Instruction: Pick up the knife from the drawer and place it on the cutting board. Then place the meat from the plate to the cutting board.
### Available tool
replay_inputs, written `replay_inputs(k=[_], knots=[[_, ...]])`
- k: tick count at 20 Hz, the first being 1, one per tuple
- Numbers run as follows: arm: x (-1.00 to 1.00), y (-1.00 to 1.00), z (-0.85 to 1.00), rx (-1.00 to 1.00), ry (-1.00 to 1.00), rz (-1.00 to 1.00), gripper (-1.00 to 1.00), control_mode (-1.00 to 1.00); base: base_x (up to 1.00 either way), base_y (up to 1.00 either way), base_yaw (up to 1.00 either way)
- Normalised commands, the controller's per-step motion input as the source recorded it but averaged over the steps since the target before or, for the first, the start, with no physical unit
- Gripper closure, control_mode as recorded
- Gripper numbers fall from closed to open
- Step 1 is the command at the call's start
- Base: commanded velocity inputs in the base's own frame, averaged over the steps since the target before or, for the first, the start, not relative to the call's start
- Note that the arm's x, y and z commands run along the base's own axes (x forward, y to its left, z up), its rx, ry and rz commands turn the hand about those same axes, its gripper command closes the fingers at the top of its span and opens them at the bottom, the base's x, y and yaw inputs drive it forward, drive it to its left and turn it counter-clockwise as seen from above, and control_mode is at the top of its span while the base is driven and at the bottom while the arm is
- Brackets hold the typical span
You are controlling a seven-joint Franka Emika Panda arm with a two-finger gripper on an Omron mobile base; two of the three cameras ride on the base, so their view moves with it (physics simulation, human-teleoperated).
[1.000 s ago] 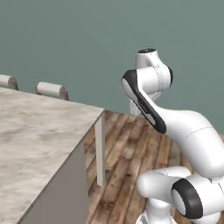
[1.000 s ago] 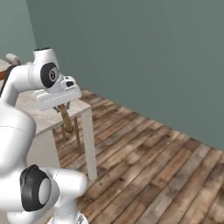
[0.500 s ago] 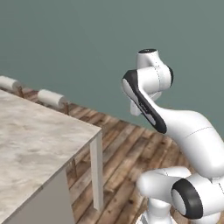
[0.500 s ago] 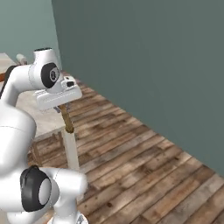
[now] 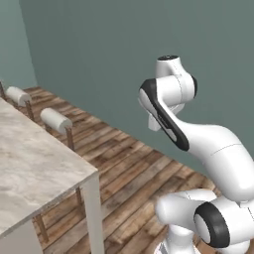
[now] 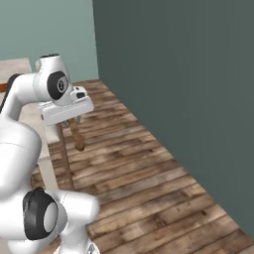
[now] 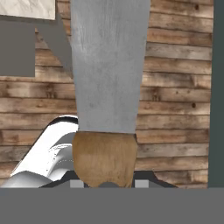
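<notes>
Hand view: end effector (image 7: 105,183) clenched on the knife (image 7: 107,87) by its handle, blade running straight ahead above the floor; worktop (image 5: 34,168) lies to the robot's left.

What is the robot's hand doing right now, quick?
Gripper: shut on the knife, holding it by its brown wooden handle, grey blade pointing away from the hand.
</notes>
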Motion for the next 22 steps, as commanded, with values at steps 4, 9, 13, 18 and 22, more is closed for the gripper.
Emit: replay_inputs(k=[4,9,13,18,22], knots=[[0.00,0.00,0.00,0.00,0.00,0.00,1.00,1.00,0.52,-0.94,0.50],[0.00,0.00,0.00,0.00,0.00,0.00,1.00,1.00,0.85,-0.71,0.52],[0.00,0.00,0.00,0.00,0.00,0.00,1.00,1.00,1.00,-0.65,0.51],[0.00,0.00,0.00,0.00,0.00,0.00,1.00,1.00,1.00,-0.82,0.49],[0.00,0.00,0.00,0.00,0.00,0.00,1.00,1.00,1.00,-0.84,0.50]])
